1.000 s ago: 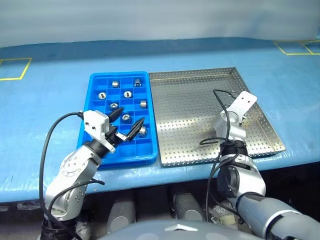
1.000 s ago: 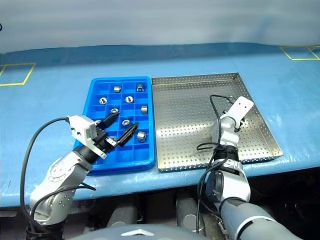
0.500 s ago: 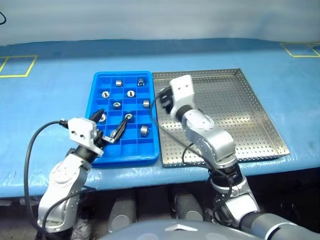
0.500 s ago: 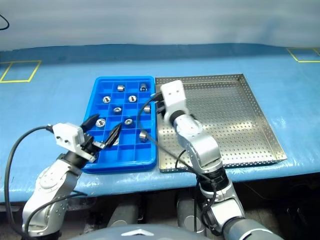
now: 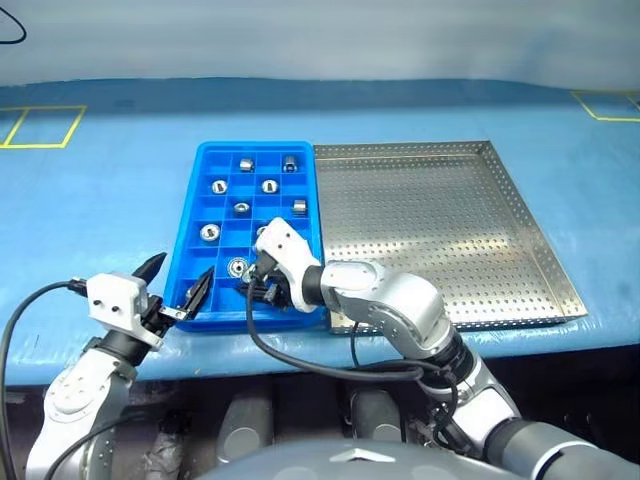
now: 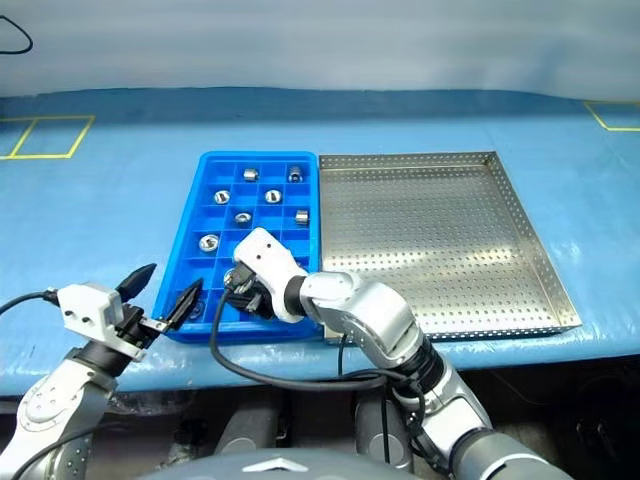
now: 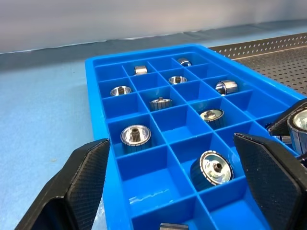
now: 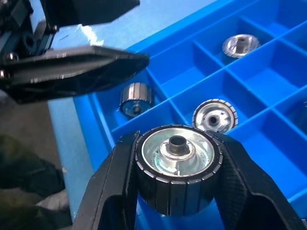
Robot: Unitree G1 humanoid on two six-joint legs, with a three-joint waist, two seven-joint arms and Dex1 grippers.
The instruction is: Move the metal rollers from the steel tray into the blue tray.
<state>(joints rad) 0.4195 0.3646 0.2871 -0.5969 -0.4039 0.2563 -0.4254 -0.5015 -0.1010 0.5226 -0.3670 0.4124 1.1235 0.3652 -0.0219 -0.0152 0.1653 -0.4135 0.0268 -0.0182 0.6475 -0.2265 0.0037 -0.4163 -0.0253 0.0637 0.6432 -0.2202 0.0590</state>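
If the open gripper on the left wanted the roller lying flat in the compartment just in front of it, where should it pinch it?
Across its ribbed outer rim, coming down from above. That metal roller lies flat, hole up, and the blue tray walls block any sideways approach. The right gripper holds its own roller the same way; the left gripper would probably need narrower jaws.

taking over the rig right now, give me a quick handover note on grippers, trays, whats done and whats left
Right gripper: shut on a metal roller, held over the near end of the blue tray.
Left gripper: open, holding nothing, at the blue tray's near left corner.
Done: the steel tray has no rollers visible on it; nine or so sit in separate compartments of the blue tray.
Left: drop the held roller into a free compartment, then release. Probably the last one.
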